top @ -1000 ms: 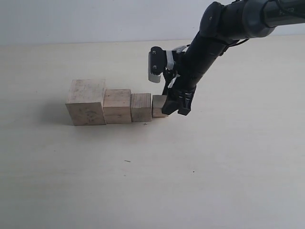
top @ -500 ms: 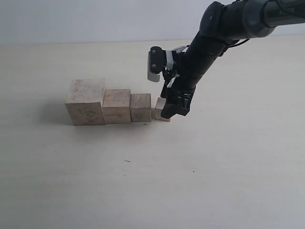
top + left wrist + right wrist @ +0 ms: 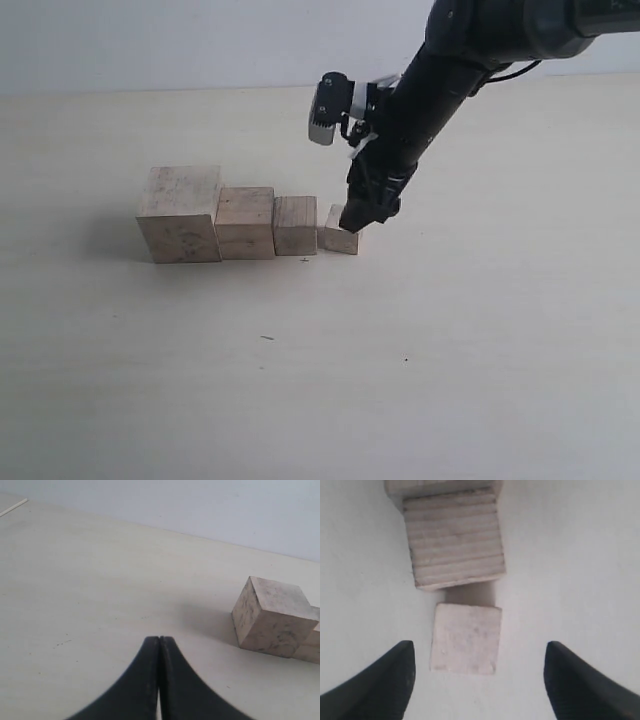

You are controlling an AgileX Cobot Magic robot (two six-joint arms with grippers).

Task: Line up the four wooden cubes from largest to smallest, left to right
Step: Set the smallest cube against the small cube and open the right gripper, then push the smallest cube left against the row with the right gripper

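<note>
Four pale wooden cubes stand in a row on the table: the largest cube at the left, then the second cube, the third cube and the smallest cube, which sits slightly turned. My right gripper hovers open just above and right of the smallest cube, whose top lies free between the wide fingers, beyond the third cube. My left gripper is shut and empty, away from the largest cube; it does not show in the exterior view.
The pale table stretches in front and to the right of the row. A white wall runs behind the far edge. The right arm leans in from the upper right.
My right gripper has let go of the smallest cube and risen a little. The cube now rests on the table, slightly turned, at the row's right end.
</note>
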